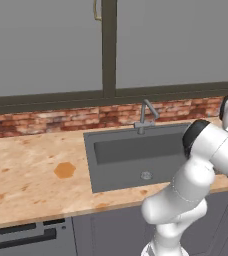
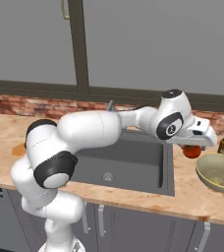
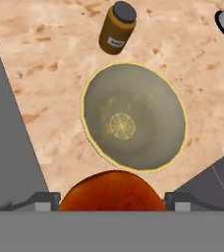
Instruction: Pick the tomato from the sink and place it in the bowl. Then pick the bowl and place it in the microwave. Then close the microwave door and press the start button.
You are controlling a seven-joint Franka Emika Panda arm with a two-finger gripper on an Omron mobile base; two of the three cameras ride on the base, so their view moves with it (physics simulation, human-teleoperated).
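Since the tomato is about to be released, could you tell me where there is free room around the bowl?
The bowl itself is empty. Bare counter lies between it and the sink. Crowded beyond it: a jar stands close to its rim.

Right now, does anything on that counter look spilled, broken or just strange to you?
Nothing looks spilled or broken. The bowl sits upright and empty on the counter, with a small brown jar standing beside it. The one unusual sight is the tomato held off the counter in the gripper, beside the bowl, between it and the sink.
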